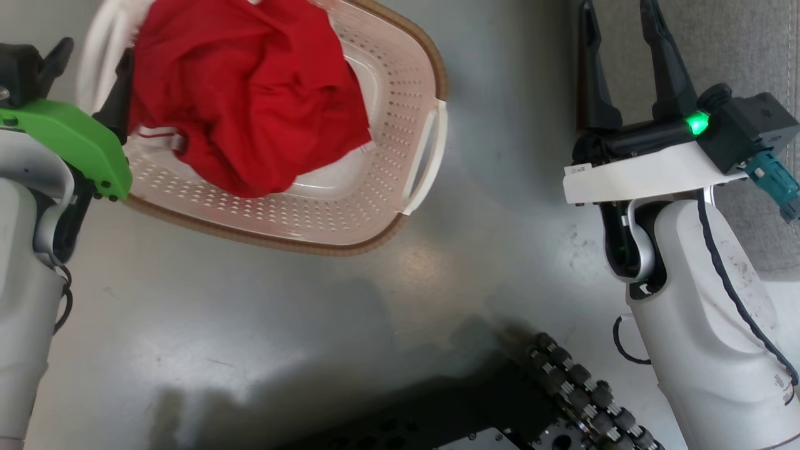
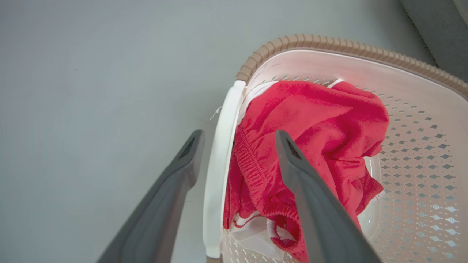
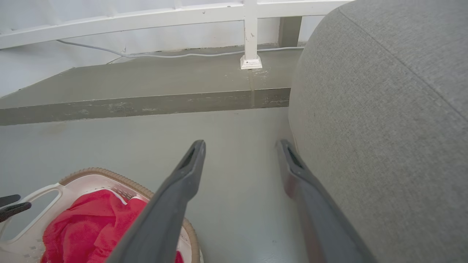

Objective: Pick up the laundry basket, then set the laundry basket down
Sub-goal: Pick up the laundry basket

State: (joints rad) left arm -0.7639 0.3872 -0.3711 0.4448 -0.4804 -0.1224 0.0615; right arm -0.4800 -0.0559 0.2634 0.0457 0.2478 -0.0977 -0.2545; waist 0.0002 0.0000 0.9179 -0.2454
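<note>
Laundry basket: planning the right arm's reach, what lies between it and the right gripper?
Bare grey floor, per the head view; the right gripper is well apart from the laundry basket.

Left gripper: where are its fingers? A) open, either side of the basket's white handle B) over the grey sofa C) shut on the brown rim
A: left wrist view shows the left gripper open astride the white handle of the laundry basket, one finger outside, one over the red garment.
</note>
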